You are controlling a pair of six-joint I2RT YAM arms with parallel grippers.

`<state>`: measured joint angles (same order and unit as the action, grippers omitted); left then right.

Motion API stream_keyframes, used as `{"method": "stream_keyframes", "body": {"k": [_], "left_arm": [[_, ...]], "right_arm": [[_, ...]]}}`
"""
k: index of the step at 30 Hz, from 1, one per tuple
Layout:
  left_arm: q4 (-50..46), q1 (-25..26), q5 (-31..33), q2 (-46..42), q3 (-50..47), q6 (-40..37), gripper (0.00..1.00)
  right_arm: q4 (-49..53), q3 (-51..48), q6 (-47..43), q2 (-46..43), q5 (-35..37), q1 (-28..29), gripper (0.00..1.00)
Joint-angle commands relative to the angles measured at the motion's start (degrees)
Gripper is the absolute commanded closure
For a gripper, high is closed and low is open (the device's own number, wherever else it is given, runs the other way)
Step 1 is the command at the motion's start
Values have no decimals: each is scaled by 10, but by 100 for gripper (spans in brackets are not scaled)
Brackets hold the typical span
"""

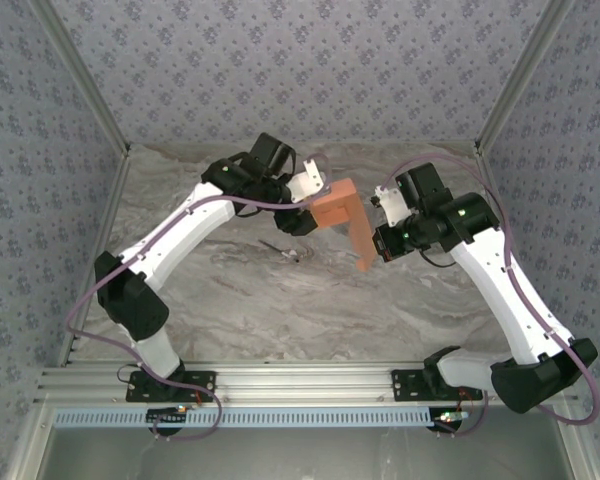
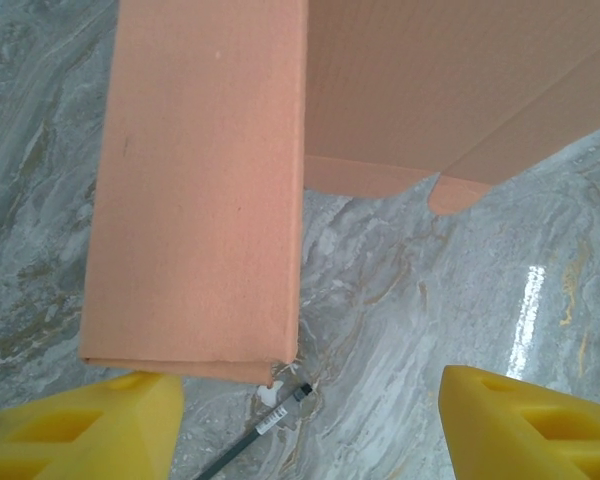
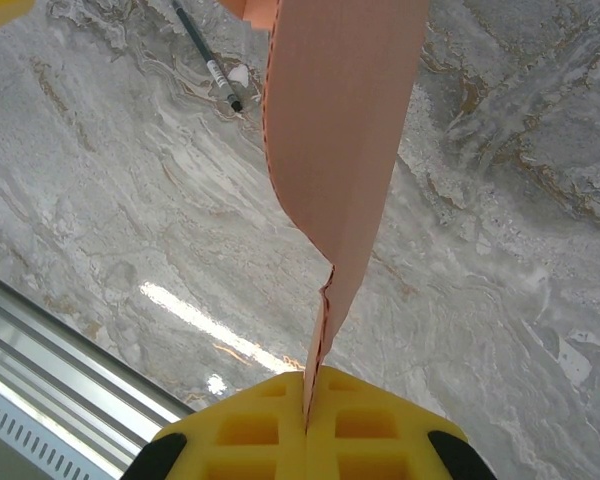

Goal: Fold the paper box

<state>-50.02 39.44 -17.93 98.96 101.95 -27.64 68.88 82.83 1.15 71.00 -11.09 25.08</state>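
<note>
Above the thin dark stick that lies on the desk, and a little to its right in the top view, the paper box hangs clear of the surface, not yet folded into a box. From the stick's side it reads as a broad panel on the far side with a narrow strip running back towards the arm bases. That strip is the long axis, and it ends in the right pincer, well to the right of the stick. The right pincer's jaws are pressed together on the thin edge of the strip, so the right arm alone carries the sheet.

The left pincer hovers just beyond the stick, with the stick's tip showing on the desk between its fingers. Its jaws stand wide apart and grip nothing. The broad panel lies straight ahead of it. The panel's near edge comes down right at one finger, though I cannot tell whether they touch. A crease runs away from the pincer along the panel's inner side.

The left arm is the nearer one to that crease. The next fold probably depends on its jaws sliding forward astride the panel's near edge while the right pincer holds the strip.
</note>
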Motion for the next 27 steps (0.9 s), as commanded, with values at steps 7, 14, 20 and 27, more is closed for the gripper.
{"method": "stream_keyframes", "body": {"k": [7,14,20,27], "left_arm": [[-72,-2,84,-28,38,-38,32],[-51,-14,66,-88,-39,-16,32],[-23,-15,55,-77,-50,-27,28],[-29,-13,38,-13,6,-44,23]], "right_arm": [[20,2,-18,-13,26,-8,100],[8,-2,-17,-10,15,-10,100],[5,0,-19,-7,12,-10,100],[1,-3,-15,-7,5,-8,100]]}}
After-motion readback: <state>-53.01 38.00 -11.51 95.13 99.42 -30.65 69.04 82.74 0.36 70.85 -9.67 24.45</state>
